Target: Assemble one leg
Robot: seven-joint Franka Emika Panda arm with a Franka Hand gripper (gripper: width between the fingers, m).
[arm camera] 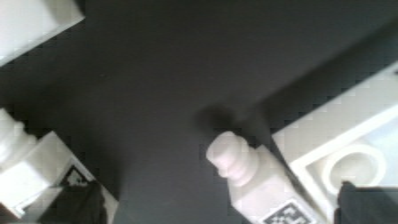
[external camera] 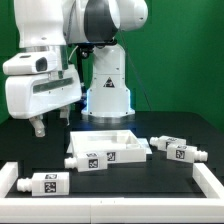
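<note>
We see a matte black table (external camera: 140, 185) that fills the lower half of the exterior view, with a green backdrop (external camera: 175, 60) closing off the room behind it. A low white rail (external camera: 110, 203) borders the table along the near edge and turns up at both ends. The white pedestal of the arm (external camera: 108, 90) stands at the far side of the table, with a faint bluish glow at its foot. The gripper (external camera: 38, 127) hangs over the table toward the exterior view's left, clear of every part and with nothing between its fingers; they are apart. Near the middle of the table lies the white square tabletop (external camera: 108, 148), flat, its rim raised and marker tags on its near side. One tagged white leg (external camera: 45, 183) lies on its side toward the exterior view's left, just inside the rail and well apart from the tabletop. More leg pieces (external camera: 178, 151) lie to the exterior view's right of the tabletop, close together; we count two. The wrist view is blurred: mostly black table surface, with a white tagged leg (arm camera: 240, 168) lying on it.
</note>
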